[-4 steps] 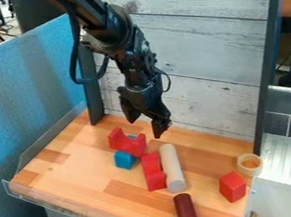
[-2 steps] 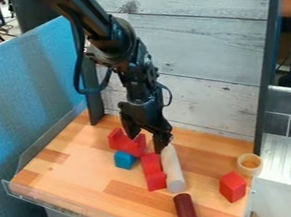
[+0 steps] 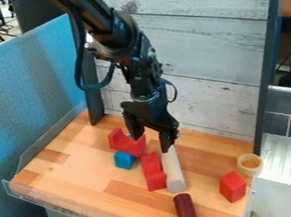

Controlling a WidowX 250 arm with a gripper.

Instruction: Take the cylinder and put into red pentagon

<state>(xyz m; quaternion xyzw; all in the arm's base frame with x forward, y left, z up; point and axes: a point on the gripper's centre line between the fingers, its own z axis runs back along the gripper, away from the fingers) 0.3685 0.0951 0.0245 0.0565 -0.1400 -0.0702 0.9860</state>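
The black gripper [image 3: 151, 144] hangs open over the back middle of the wooden table, one finger above the notched red block [image 3: 127, 142] and the other at the far end of the pale wooden cylinder [image 3: 173, 170]. Nothing is held between its fingers. The pale cylinder lies beside a red stepped block [image 3: 153, 171]. A dark red cylinder [image 3: 186, 212] lies nearer the front edge. At the right sits a red block [image 3: 232, 187] with an angular outline; whether it is a pentagon I cannot tell.
A blue block [image 3: 124, 159] touches the notched red one. Near the right edge stands a round pale ring [image 3: 250, 164]. A clear low rim [image 3: 74, 214] runs along the table's front left, and a whitewashed plank wall [image 3: 203, 62] rises behind.
The gripper has come down toward the blocks and shifted slightly right, its right finger now at the pale cylinder's far end. The blocks and cylinders have stayed put.
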